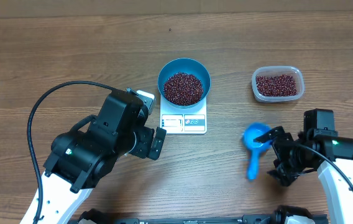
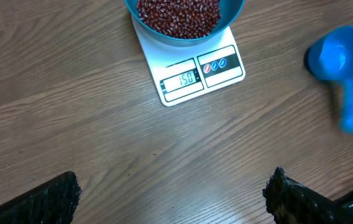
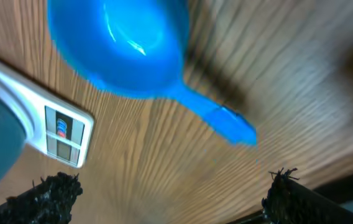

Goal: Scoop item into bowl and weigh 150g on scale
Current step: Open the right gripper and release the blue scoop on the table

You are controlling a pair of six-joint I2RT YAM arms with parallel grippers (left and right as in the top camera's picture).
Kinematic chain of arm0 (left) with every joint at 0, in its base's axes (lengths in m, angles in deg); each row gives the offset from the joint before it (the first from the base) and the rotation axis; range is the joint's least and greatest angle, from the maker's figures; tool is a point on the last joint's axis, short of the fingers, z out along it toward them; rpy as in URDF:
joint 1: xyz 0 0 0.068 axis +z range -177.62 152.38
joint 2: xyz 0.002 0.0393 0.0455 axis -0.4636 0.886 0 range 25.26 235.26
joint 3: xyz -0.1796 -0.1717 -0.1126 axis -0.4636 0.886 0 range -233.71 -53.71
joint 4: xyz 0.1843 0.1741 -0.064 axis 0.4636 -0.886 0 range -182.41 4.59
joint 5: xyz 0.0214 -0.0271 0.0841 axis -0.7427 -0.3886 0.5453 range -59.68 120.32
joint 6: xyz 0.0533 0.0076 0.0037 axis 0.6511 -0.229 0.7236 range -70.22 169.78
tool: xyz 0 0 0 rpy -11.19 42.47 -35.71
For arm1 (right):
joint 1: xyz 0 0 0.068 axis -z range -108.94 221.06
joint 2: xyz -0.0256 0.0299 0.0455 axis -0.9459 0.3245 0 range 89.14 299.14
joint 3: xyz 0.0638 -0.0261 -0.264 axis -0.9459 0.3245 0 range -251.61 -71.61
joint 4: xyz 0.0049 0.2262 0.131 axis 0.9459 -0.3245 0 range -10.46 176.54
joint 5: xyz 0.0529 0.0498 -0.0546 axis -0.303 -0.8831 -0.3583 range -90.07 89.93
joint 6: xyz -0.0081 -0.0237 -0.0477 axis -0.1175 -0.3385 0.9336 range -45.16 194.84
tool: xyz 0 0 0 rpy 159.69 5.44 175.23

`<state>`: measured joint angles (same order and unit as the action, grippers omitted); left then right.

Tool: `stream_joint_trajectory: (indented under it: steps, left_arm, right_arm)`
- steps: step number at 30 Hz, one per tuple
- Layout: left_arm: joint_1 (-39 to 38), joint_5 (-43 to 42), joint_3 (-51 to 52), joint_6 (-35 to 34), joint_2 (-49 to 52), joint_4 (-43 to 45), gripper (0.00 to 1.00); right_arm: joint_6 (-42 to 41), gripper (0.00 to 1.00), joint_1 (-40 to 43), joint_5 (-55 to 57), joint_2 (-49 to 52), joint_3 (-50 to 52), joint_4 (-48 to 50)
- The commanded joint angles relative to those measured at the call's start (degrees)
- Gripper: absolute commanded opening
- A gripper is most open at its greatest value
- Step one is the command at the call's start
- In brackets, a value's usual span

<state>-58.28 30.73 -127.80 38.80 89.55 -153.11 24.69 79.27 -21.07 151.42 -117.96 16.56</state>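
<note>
The right gripper is wide open, holding nothing. One blue scoop is loose in the air just left of it. The left gripper is open and empty too. Farther off, one bowl of beans sits on one scale reading 150. One tub is far right. The beans look tiny, hard and quick to roll, too many to count. I would lift them by the scoop's handle.

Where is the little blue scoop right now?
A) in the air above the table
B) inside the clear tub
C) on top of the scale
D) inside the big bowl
A: the blue scoop is in the air above the wooden table beside the open right gripper, apart from the bowl, the scale and the clear tub.
</note>
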Motion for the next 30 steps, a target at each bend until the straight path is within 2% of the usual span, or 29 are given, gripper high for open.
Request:
stream_joint_trajectory:
  steps: [1, 13, 17, 19, 27, 30]
  left_arm:
    - [0.26, 0.02, -0.96, -0.83, 0.15, 0.2, 0.99]
    - [0.26, 0.02, -0.96, -0.83, 0.15, 0.2, 0.99]
    - [0.26, 0.02, -0.96, -0.83, 0.15, 0.2, 0.99]
    - [0.26, 0.02, -0.96, -0.83, 0.15, 0.2, 0.99]
    - [0.26, 0.02, -0.96, -0.83, 0.15, 0.2, 0.99]
    - [0.26, 0.02, -0.96, -0.83, 0.15, 0.22, 0.99]
  right_arm:
    - [-1.07, 1.0, 0.11, 6.62, -0.11, -5.11, -0.5]
    - [2.47, 1.0, 0.11, 9.99, -0.11, -19.3, -2.16]
    - [8.46, 1.0, 0.11, 7.5, -0.11, -25.0, 0.26]
    - [8.41, 1.0, 0.11, 6.19, -0.13, -27.19, 0.66]
    - [8.98, 1.0, 0.11, 4.79, 0.33, -27.8, 0.11]
    - [16.02, 1.0, 0.11, 5.31, 0.33, -27.8, 2.19]
